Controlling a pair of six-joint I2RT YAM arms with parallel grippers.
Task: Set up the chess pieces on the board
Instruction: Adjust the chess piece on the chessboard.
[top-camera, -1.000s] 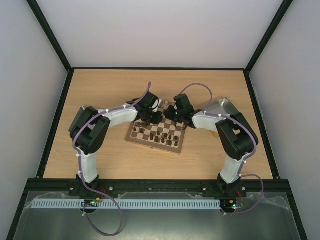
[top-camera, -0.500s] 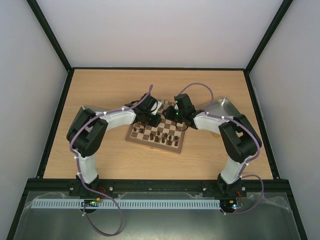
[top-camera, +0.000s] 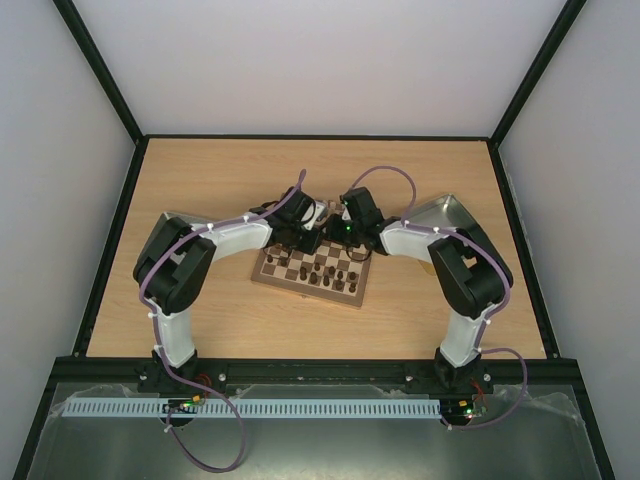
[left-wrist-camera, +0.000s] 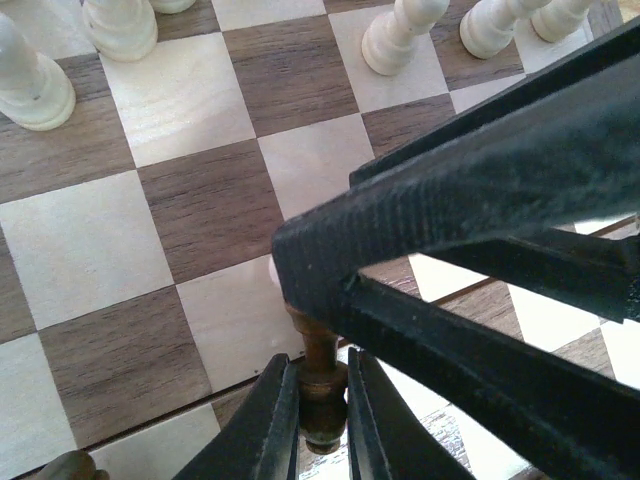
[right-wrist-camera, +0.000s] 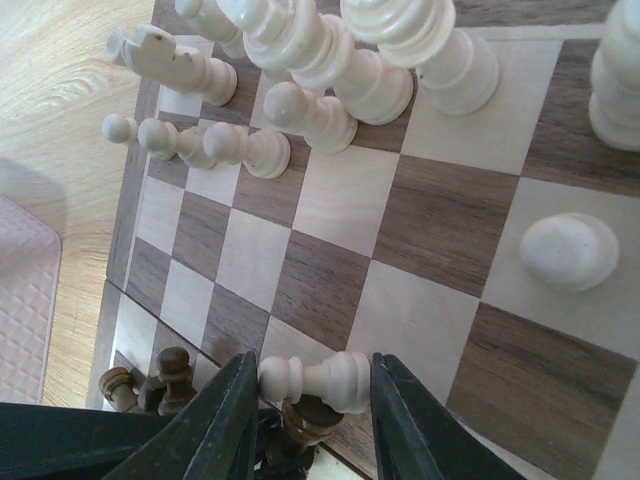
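- The square wooden chessboard (top-camera: 312, 272), checkered light tan and dark brown with a brown rim, lay flat on the light wooden table (top-camera: 200, 180).
- A grey metal tray (top-camera: 445, 212) sat on the table off the board's far right corner.
- The left gripper (left-wrist-camera: 320, 365) hung low over the far half of the board. Its jaws stood narrow, pinching a dark brown turned wooden chess piece (left-wrist-camera: 321, 395) by its stem.
- That dark piece stood upright between the fingers, over a light square.
- The right gripper (right-wrist-camera: 315, 372) hung over the same far half of the board, just beside the left one and partly crossing the left wrist view.
- Its jaws clamped a cream wooden pawn (right-wrist-camera: 335, 382) that lay sideways between them, head against one finger and base against the other.
- A row of cream chess pieces (right-wrist-camera: 300, 60) stood along the board's far edge, with one more cream pawn (right-wrist-camera: 570, 250) standing alone a few squares in.
- Several dark brown pieces (top-camera: 320, 278) stood scattered over the board's near half.
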